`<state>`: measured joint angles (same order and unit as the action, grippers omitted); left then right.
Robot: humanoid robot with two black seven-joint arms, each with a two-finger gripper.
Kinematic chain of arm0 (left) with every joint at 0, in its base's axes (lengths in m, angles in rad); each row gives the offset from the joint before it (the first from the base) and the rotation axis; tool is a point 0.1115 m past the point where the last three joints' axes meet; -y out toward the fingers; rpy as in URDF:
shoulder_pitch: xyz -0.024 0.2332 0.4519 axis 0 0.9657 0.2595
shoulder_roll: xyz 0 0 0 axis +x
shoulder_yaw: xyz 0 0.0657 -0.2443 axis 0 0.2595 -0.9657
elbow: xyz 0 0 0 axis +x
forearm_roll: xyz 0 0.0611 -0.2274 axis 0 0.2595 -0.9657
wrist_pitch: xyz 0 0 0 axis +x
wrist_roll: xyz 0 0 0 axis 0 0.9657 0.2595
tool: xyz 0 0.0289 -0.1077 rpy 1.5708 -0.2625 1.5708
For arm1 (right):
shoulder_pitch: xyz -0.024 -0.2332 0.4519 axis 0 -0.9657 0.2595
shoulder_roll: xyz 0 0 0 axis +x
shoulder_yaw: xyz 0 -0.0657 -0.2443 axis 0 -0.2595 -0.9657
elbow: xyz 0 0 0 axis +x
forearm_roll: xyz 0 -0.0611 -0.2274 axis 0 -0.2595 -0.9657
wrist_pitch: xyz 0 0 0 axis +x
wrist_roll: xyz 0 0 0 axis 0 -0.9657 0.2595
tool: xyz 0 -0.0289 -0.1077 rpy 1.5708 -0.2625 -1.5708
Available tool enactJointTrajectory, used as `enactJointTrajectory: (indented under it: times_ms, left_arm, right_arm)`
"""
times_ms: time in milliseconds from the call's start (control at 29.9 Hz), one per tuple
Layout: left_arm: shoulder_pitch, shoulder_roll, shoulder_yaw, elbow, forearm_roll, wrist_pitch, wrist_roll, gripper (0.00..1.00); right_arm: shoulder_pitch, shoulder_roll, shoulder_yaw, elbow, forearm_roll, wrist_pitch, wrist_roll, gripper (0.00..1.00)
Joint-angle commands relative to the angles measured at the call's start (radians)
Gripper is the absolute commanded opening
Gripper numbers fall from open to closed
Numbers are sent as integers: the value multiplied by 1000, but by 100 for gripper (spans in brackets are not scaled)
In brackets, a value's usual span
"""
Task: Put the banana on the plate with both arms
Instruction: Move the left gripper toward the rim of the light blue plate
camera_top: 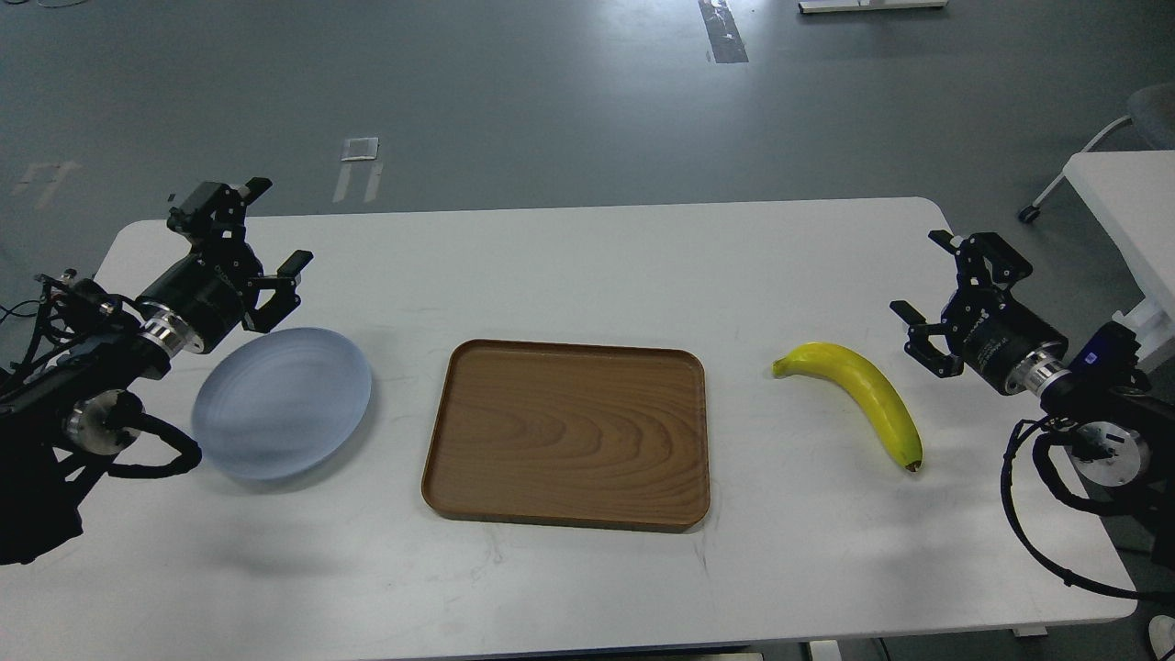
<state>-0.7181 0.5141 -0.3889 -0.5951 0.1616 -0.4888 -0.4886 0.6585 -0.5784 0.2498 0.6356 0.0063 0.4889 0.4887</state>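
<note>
The pale blue-grey plate (pixel 280 404) lies on the white table at the left, empty. My left gripper (pixel 283 220) hovers just behind the plate's far left rim, open, with nothing between its fingers. The yellow banana (pixel 867 390) lies on the table at the right, with its greenish stem toward the centre and its dark tip toward the front edge. My right gripper (pixel 918 273) hangs open a little to the right of the banana and behind it, holding nothing and not touching it.
A rectangular brown wood-grain tray (pixel 569 431) sits empty in the middle of the table (pixel 587 257), between plate and banana. A second white table (pixel 1124 202) and a chair base stand beyond the right edge. Loose black cables hang from both arms.
</note>
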Motion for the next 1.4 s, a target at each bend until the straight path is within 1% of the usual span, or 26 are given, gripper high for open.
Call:
enactJointTrajectory:
  times_ms: [0,368,502,568,635,702,736,836,869,936,1003,1036,1070,1137,1170,1204,1237,1271,1304,1337,1371]
  left_arm:
    - [6,-3,1,0,-1,0,0,100]
    - [-6,10,13,18,3,0,0,100]
    - [-7,14,7,57,12,0,0,100]
    - [-20,17,12,57,22,0,0,100]
    - [-70,24,12,49,76,0,0,100]
    - [-93,29,13,41,122,0,0,100]
    - [-105,32,12,32,162,0,0,100]
    - [-171,95,12,-20,398,0,0,100]
    - [-188,118,10,-63,511,0,0,100]
    - [-199,144,10,-113,608,0,0,100]
    - [-207,216,12,-245,795,0,0,100]
    - [-207,233,12,-279,849,0,0,100]
    - [-205,265,13,-342,965,0,0,100]
    - [-195,290,15,-399,1085,0,0,100]
    - [-189,308,18,-434,1212,0,0,100]
    - [-181,322,27,-446,1336,0,0,100]
    - [-173,326,35,-446,1387,12,0,100]
    - [-161,331,47,-446,1474,57,0,100]
    - [-153,334,54,-439,1530,94,0,100]
    - [-153,334,55,-439,1530,95,0,100]
    - [-144,334,64,-408,1552,116,0,100]
  right_arm:
    - [0,-3,0,-5,0,0,0,100]
    - [3,-15,-1,-13,-2,0,0,100]
    - [13,-11,0,-27,-2,0,0,100]
    - [13,-5,0,-27,-2,0,0,100]
    - [16,-1,2,-27,-2,0,0,100]
    - [16,-1,0,-27,-2,0,0,100]
    - [16,0,0,-27,-2,0,0,100]
    - [16,5,0,-27,-8,0,0,100]
    - [16,5,0,-27,-8,0,0,100]
    - [16,3,0,-27,-8,0,0,100]
    - [18,3,0,-28,-8,0,0,100]
    - [18,3,2,-27,-8,0,0,100]
    - [18,3,2,-28,-8,0,0,100]
    - [18,3,2,-27,-8,0,0,100]
    - [18,5,2,-27,-8,0,0,100]
    - [16,5,2,-25,-8,0,0,100]
    - [16,5,0,-24,-8,0,0,100]
    - [15,6,2,-23,-8,0,0,100]
    - [15,6,2,-23,-8,0,0,100]
    - [15,6,2,-23,-8,0,0,100]
    - [15,6,2,-25,-8,0,0,100]
